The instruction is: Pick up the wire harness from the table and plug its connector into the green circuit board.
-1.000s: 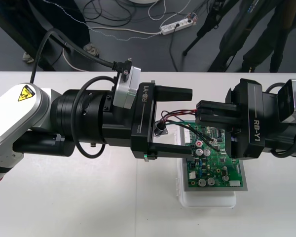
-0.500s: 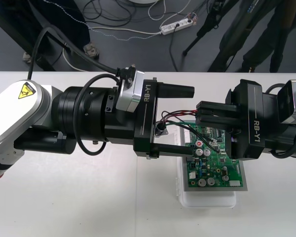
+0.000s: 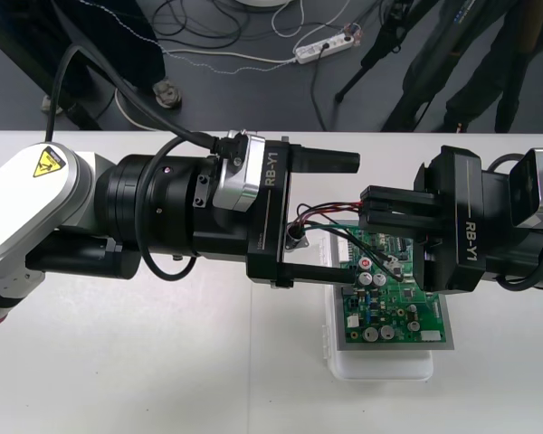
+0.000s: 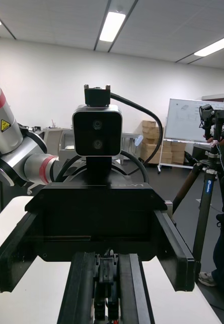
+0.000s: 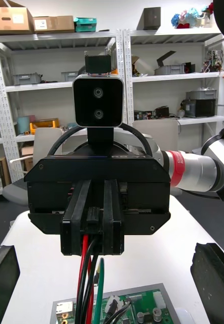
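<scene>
The left gripper (image 3: 344, 220) is held with its fingers spread wide, and the socket (image 3: 296, 237) is seen between them, apart from both. The harness (image 3: 321, 213) is stretched roughly left to right, its socket end pointed left. Its wires are led right into the right gripper (image 3: 364, 210), which is clamped on them over the board (image 3: 394, 298). The plug cannot be made out.

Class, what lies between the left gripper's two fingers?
In the front view, the harness wires and their round metal socket lie between the open fingers of the left gripper.
</scene>
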